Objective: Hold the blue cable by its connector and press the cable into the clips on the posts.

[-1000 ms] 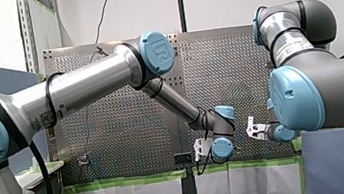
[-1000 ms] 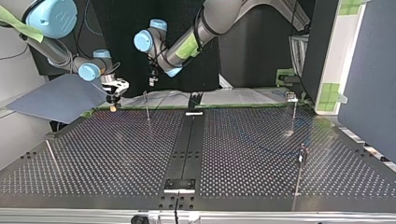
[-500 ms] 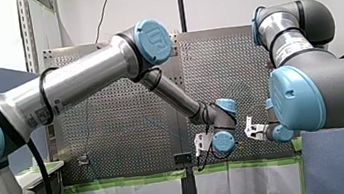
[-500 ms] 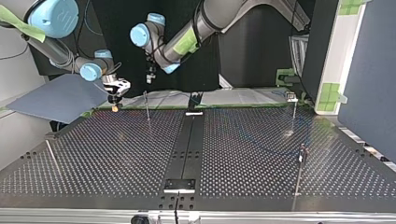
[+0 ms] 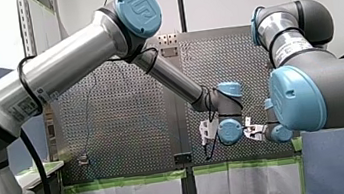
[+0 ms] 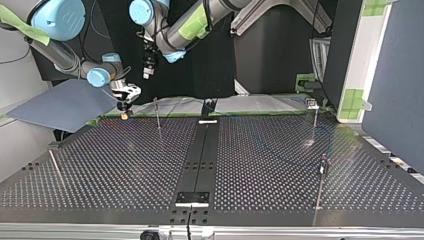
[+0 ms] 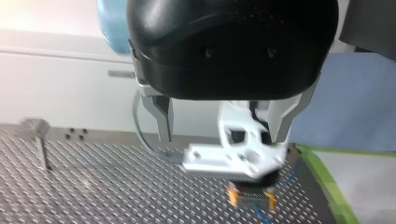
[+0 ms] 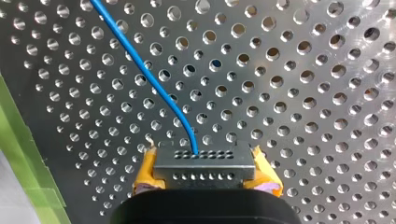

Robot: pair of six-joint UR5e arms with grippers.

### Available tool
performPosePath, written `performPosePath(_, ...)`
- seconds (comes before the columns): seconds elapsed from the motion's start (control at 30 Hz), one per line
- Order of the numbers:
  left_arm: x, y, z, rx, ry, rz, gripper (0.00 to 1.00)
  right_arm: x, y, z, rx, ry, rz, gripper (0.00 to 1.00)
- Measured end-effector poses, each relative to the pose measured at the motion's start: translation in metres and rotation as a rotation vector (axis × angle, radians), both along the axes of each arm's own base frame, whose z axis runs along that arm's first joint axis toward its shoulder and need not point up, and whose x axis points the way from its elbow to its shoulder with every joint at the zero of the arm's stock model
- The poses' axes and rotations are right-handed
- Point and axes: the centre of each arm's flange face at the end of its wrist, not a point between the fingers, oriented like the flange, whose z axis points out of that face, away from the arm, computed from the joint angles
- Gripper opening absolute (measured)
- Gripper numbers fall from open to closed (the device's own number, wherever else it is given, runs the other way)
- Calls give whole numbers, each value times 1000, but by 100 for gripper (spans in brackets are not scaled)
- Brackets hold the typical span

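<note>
The right gripper (image 8: 205, 179) sits just beside a thin post (image 6: 157, 114) at the far edge of the perforated table (image 6: 125, 165), on the side of that post toward the top view's left. Its yellow pads (image 8: 144, 176) are clamped on the grey connector (image 8: 204, 163), low over the holes. The blue cable (image 8: 140, 60) leaves the connector and runs off across the table, with a strip of green tape (image 8: 28, 154) along the table's edge nearby. The left gripper (image 7: 223, 137) hangs higher than the post's top, open air beneath it, its metal fingers (image 7: 162, 114) spread wide and gripping nothing.
</note>
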Motion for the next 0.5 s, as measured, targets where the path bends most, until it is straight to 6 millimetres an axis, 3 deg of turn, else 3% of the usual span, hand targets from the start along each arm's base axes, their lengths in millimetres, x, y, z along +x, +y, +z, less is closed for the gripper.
performPosePath(0.5, -101, -13, 58, -197, -35, -114, 100, -2, 0, 0, 7, -8, 17, 0)
